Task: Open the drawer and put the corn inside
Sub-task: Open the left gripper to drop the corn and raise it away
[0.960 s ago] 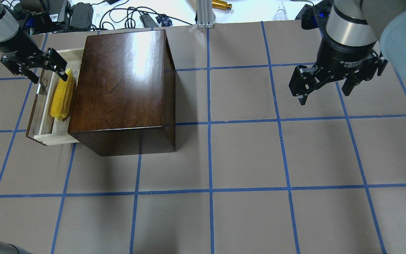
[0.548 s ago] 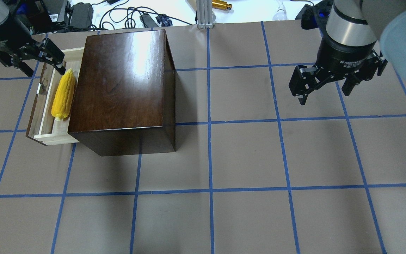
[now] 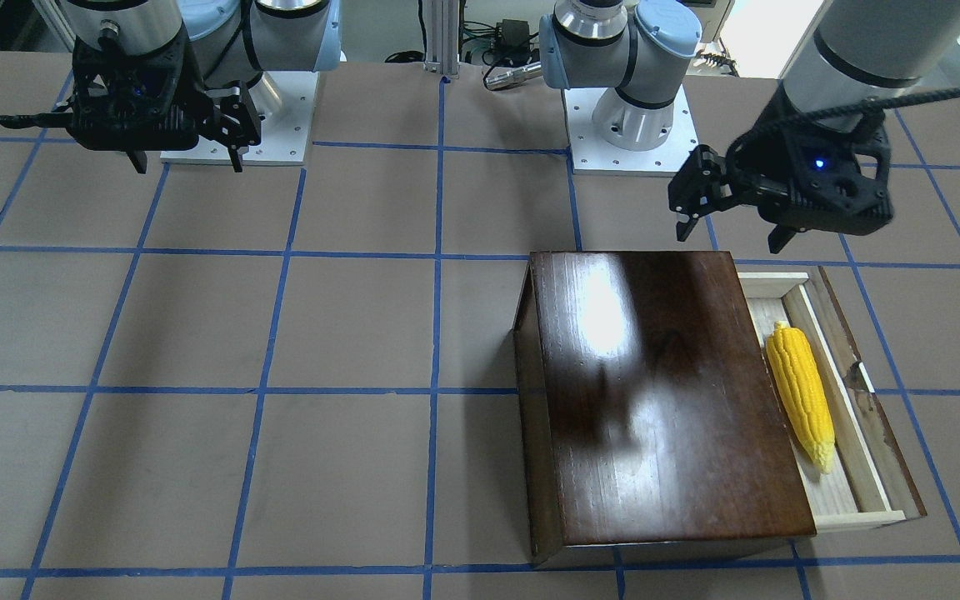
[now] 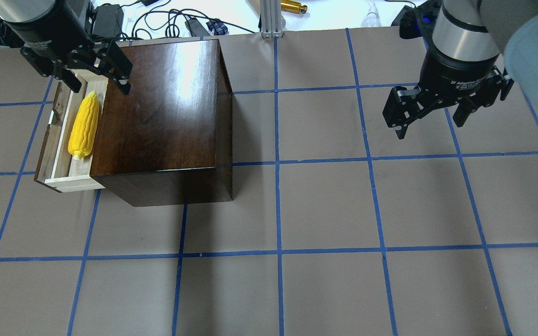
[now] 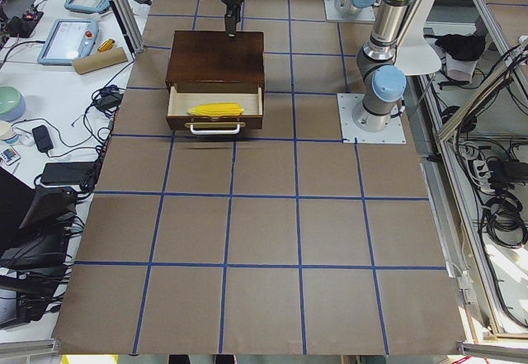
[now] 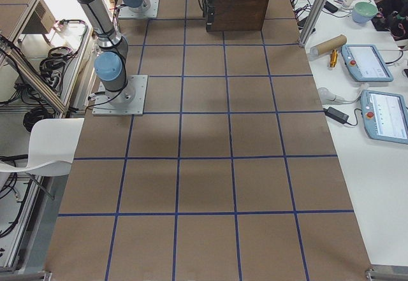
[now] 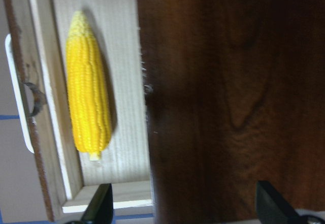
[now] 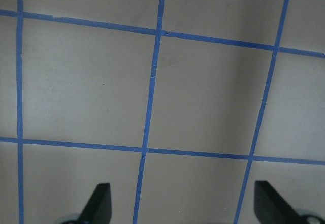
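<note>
The dark-brown box [image 4: 161, 107] stands at the table's left with its drawer [image 4: 75, 183] pulled out to the left. The yellow corn [image 4: 83, 125] lies lengthwise inside the drawer, as the front view [image 3: 801, 396] and the left wrist view [image 7: 89, 82] also show. My left gripper [image 4: 94, 84] is open and empty, hovering above the far end of the drawer and the box's far left edge. My right gripper [image 4: 430, 128] is open and empty, above bare table at the far right.
The drawer has a white handle [image 7: 15, 92] on its dark front panel. Cables and power bricks [image 4: 105, 18] and an aluminium post [image 4: 271, 18] lie beyond the table's far edge. Blue tape lines grid the brown table.
My left gripper has moved right and farther back, from left of the drawer's far end to above the box's far left edge. The corn stays in the drawer. The right arm has not moved.
</note>
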`<action>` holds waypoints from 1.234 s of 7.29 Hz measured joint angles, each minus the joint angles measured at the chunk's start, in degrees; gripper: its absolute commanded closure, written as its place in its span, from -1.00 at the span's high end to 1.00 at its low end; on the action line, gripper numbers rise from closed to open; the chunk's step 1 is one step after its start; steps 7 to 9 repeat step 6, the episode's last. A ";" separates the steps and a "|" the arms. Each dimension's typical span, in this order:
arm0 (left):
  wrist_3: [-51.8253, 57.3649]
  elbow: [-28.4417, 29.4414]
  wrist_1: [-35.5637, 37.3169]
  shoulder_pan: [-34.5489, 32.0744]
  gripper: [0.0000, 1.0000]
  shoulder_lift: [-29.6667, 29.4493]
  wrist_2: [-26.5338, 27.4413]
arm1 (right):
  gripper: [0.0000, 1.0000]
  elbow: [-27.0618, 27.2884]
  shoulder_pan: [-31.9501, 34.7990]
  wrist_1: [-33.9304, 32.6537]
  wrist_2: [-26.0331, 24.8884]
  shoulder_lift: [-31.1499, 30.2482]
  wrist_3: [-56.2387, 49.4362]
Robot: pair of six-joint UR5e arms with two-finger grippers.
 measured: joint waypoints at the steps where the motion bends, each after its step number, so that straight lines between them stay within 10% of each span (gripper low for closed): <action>1: -1.92 -1.17 0.12 -1.92 1.00 0.70 0.15 | 1.00 0.00 0.00 0.00 0.01 0.01 0.00; 9: -4.02 -3.23 0.48 -3.54 1.00 2.68 0.23 | 1.00 0.00 0.00 0.00 -0.07 0.00 0.00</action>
